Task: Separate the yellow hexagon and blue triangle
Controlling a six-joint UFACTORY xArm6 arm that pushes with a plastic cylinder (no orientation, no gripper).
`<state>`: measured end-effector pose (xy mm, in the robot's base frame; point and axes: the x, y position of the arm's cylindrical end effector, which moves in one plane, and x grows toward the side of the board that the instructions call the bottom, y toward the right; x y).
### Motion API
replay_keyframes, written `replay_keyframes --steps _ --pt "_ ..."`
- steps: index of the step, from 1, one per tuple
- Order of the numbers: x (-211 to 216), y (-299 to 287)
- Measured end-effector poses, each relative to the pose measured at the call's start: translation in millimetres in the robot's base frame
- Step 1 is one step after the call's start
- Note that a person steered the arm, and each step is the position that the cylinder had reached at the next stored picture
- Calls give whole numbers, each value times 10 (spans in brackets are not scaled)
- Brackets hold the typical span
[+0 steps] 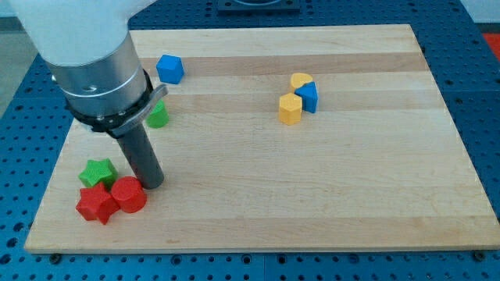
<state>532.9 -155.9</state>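
**Rod down by the red blocks, far from the yellow and blue cluster**

My tip [152, 184] sits in the lower left of the frame, touching the red round block [129, 194], with a red star [95, 204] and green star [98, 172] just beside. Right of centre in the upper half, the yellow hexagon [290, 108] touches the blue triangle [308, 97], a yellow rounded block [301, 80] against them. A blue block [169, 69] and a green block [158, 115] lie upper left on the wooden board [312, 195]

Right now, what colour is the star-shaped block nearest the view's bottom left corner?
Red. The star block shows plainly in the camera view, beside a red rounded block, below a green star.
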Motion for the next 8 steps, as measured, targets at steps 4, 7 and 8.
replay_keyframes --steps 4,7,8 --pt "-619 1739" --pt "-1284 2599" --pt "-1525 2551"
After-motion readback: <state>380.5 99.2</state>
